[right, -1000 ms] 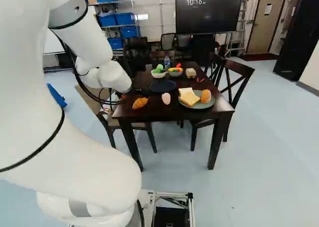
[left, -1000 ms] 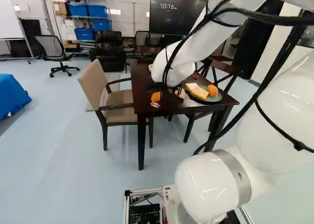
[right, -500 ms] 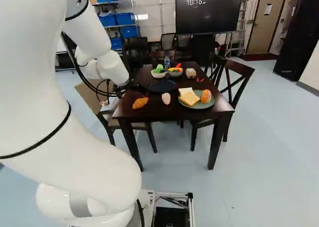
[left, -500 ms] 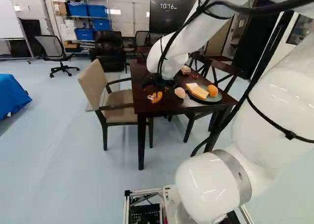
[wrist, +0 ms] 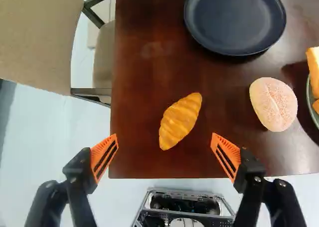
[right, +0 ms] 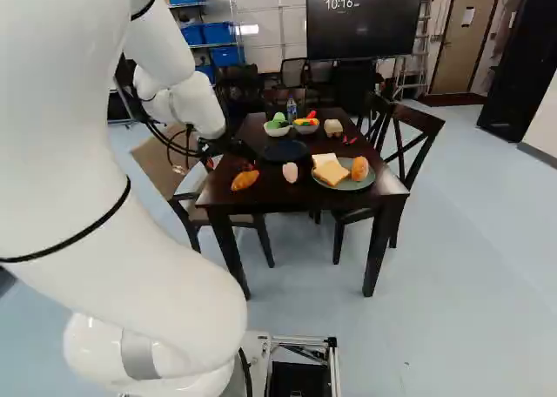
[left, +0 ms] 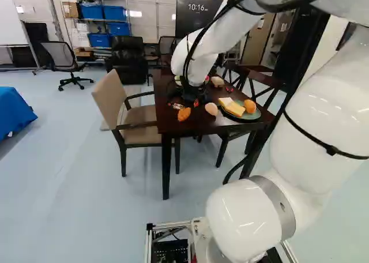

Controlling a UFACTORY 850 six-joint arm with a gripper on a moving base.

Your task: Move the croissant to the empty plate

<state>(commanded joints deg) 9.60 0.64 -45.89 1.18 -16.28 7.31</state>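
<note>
The gripper (left: 195, 97) has its jaws wide apart, with the croissant (wrist: 180, 120) just ahead of them, lying on the near left part of the table (right: 261, 201) and touching neither finger. To its right is a pale bun (wrist: 273, 104), just to the right of the way from the croissant to the dark plate (wrist: 235, 20), which sits farther back. Right of the bun, the green plate (right: 365, 181) holds bread slices (right: 331, 172) and an orange roll (right: 359, 168). At the far side stand a white bowl (right: 277, 131) and a second bowl (right: 306, 128), both filled, with a bottle (right: 291, 109) behind them and a beige loaf (right: 333, 128) to their right. A beige chair (left: 109, 101) stands along the left side of the table, its armrest near the edge
</note>
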